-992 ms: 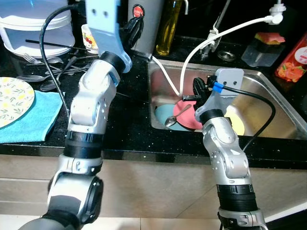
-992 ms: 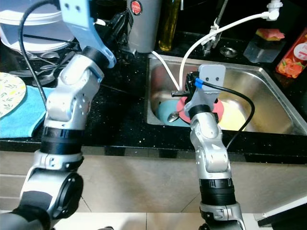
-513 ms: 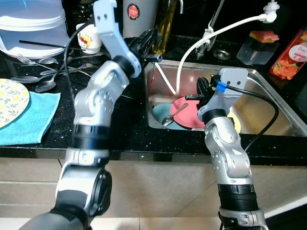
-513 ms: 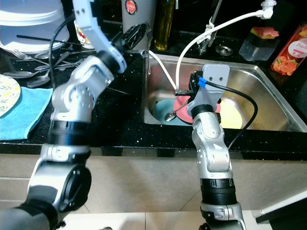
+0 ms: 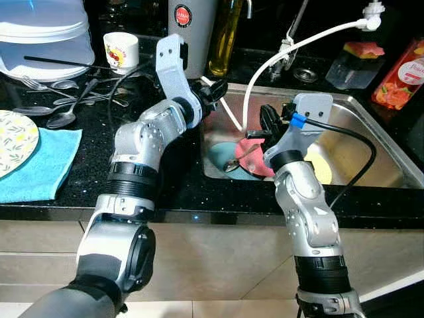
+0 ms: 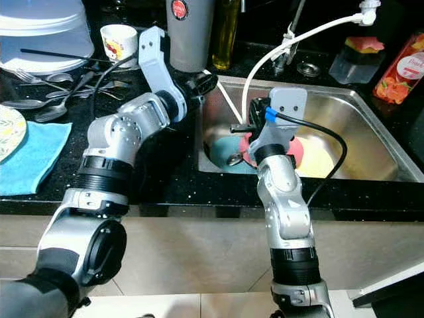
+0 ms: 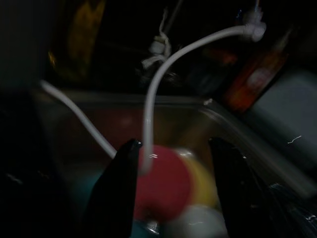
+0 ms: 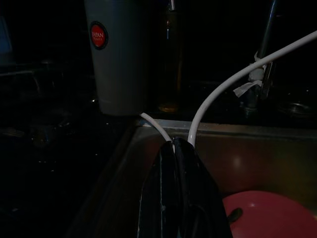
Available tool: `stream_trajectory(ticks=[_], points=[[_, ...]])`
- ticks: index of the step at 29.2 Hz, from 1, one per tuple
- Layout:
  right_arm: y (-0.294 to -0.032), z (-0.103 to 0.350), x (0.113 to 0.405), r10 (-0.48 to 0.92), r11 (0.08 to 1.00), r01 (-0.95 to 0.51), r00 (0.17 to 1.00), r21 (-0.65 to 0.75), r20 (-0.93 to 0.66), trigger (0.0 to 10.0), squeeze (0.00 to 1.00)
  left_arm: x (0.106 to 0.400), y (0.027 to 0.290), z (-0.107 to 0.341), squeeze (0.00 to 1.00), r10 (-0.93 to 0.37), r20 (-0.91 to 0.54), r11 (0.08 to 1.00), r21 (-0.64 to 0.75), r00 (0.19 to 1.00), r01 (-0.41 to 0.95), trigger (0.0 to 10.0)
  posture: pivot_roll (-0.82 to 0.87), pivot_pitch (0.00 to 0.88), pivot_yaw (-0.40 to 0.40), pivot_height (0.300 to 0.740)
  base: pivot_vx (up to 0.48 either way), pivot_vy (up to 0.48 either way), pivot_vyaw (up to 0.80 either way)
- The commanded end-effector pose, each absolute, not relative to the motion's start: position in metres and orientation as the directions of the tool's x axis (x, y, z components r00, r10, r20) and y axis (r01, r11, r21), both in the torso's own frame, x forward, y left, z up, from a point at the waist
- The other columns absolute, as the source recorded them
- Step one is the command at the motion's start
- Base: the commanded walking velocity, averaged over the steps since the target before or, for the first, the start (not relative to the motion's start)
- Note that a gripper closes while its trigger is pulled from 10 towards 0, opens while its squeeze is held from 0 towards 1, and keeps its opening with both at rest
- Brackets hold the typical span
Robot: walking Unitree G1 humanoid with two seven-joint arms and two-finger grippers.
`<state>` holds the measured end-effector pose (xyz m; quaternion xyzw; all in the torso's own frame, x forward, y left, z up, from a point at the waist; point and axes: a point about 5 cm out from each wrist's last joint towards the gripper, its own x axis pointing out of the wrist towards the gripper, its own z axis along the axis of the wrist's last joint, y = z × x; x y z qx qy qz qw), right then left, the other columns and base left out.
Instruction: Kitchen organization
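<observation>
Stacked in the steel sink (image 5: pixel 371 126) are a pink plate (image 5: pixel 253 158), a blue plate (image 5: pixel 220 159) and a yellow plate (image 5: pixel 322 167). A spoon (image 5: pixel 232 164) rests across the blue plate. My left gripper (image 5: pixel 217 87) hovers over the sink's left rim, open; in the left wrist view its fingers (image 7: pixel 119 188) frame the pink plate (image 7: pixel 163 186). My right gripper (image 5: pixel 264 122) hangs above the pink plate. In the right wrist view the gripper (image 8: pixel 173 145) is shut and holds nothing. A white hose (image 5: pixel 265 73) arcs from the tap into the sink between the two grippers.
On the black counter to the left lie a blue cloth (image 5: pixel 40 162), a floral plate (image 5: pixel 12 139), loose cutlery (image 5: pixel 59 99) and a cup (image 5: pixel 121 50). A grey canister (image 5: pixel 192 26) and an oil bottle (image 5: pixel 222 33) stand behind the sink. A red packet (image 5: pixel 397 73) is at the far right.
My left arm has swung down from the back of the counter to the sink's left rim. The right gripper has stayed over the pink plate. The camera has shifted a little.
</observation>
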<state>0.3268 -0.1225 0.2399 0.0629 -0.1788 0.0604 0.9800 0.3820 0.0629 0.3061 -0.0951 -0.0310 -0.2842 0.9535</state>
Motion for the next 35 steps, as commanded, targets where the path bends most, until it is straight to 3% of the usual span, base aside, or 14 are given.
stream_trajectory(ticks=[1,4,8,17,18,20,35], points=[[-0.124,0.241,0.324,0.087,0.984,-0.138,0.925,0.111,0.371,10.0,0.00,0.375,0.058,0.316,0.00,-0.521,0.095,0.852,0.112,0.848,0.511,10.0,0.25,0.074,-0.092,0.740,0.000,0.000,0.00],[-0.122,0.240,0.323,0.088,0.983,-0.141,0.924,0.117,0.372,10.0,0.00,0.368,0.058,0.318,0.00,-0.534,0.073,0.834,0.212,0.842,0.510,10.0,0.27,0.075,-0.078,0.740,0.000,0.000,0.00],[-0.121,0.239,0.323,0.083,0.982,-0.139,0.924,0.125,0.372,10.0,0.00,0.362,0.062,0.322,0.00,-0.557,0.070,0.814,0.243,0.828,0.527,10.0,0.27,0.073,-0.068,0.740,0.000,0.000,0.00],[-0.123,0.236,0.321,0.048,0.986,-0.104,0.926,0.132,0.374,10.0,0.00,0.367,0.108,0.310,0.00,-0.494,-0.072,0.761,0.446,0.866,0.471,10.0,0.27,0.049,-0.024,0.740,0.000,0.000,0.00],[-0.127,0.235,0.320,0.034,0.988,-0.088,0.927,0.130,0.374,10.0,0.00,0.367,0.116,0.304,0.00,-0.501,-0.123,0.681,0.554,0.857,0.478,10.0,0.26,0.042,-0.018,0.740,0.000,0.000,0.00],[-0.128,0.235,0.319,0.027,0.988,-0.081,0.927,0.129,0.373,10.0,0.00,0.366,0.120,0.300,0.00,-0.505,-0.159,0.631,0.602,0.848,0.489,10.0,0.26,0.040,-0.017,0.740,0.000,0.000,0.00],[-0.124,0.237,0.321,0.061,0.987,-0.114,0.922,0.116,0.381,10.0,0.00,0.353,0.166,0.305,0.00,-0.537,-0.366,0.335,0.735,0.760,0.590,10.0,0.28,0.028,-0.054,0.740,0.000,0.000,0.00]])
